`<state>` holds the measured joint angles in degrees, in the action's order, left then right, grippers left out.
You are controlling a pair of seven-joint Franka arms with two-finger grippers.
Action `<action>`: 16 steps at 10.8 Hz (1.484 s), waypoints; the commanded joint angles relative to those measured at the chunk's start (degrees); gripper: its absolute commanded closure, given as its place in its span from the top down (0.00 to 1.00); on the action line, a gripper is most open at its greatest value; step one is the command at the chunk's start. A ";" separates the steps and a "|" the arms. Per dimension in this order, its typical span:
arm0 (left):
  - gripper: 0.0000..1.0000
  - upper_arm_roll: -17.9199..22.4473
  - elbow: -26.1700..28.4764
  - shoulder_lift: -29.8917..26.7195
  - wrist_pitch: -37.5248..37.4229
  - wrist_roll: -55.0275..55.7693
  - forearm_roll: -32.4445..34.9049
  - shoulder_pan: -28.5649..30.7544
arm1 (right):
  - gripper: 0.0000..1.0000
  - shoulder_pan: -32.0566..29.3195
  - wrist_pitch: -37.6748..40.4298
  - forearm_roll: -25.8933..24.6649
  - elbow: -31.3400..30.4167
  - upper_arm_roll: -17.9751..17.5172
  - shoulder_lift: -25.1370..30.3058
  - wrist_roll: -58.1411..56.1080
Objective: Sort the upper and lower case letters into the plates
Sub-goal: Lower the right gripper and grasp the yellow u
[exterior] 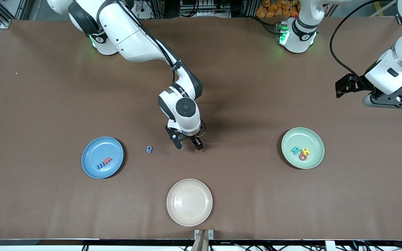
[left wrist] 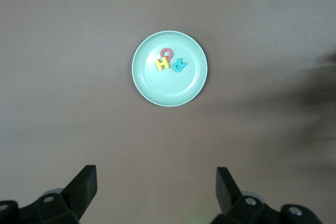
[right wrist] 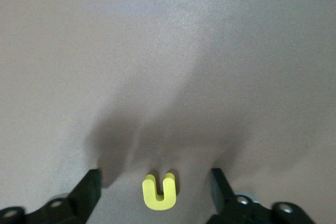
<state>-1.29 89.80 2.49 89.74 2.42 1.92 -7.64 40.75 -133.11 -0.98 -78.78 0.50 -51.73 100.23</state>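
Note:
My right gripper (exterior: pixel 188 145) is down at the table's middle, open, its fingers on either side of a small yellow U-shaped letter (right wrist: pixel 159 191) without touching it; the same gripper (right wrist: pixel 155 177) shows in the right wrist view. A small blue letter (exterior: pixel 149 149) lies on the table between that gripper and the blue plate (exterior: pixel 96 150), which holds a red and a blue letter (exterior: pixel 104 162). The pale green plate (exterior: pixel 305 137) (left wrist: pixel 157 90) holds a teal R (left wrist: pixel 180 66), a yellow H (left wrist: pixel 163 64) and a red O (left wrist: pixel 167 53). My left gripper (exterior: pixel 340 89) (left wrist: pixel 156 182) waits open and empty, up at the left arm's end.
A cream plate (exterior: pixel 189 202) with nothing in it sits nearer to the front camera than my right gripper, close to the table's front edge. The brown table cover (exterior: pixel 243 104) is bare between the plates except for the two small letters.

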 commanded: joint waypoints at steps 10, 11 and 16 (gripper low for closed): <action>1.00 0.23 -0.15 -1.18 -0.70 -0.75 -1.57 0.26 | 0.00 -1.19 8.08 -0.26 5.54 -0.41 0.31 -8.37; 1.00 0.23 -0.06 -1.18 -0.70 -0.84 -1.66 0.26 | 0.00 -2.93 11.87 -0.17 8.35 -0.76 0.31 -11.35; 1.00 -2.04 -0.15 -0.39 -0.62 -0.84 -1.57 -0.53 | 0.00 -10.49 19.80 0.18 9.00 -0.67 2.50 -32.78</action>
<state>-1.94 89.92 1.99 89.74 2.39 1.88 -7.72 33.77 -115.40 -1.02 -69.53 0.83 -51.02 73.39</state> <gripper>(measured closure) 0.000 0.736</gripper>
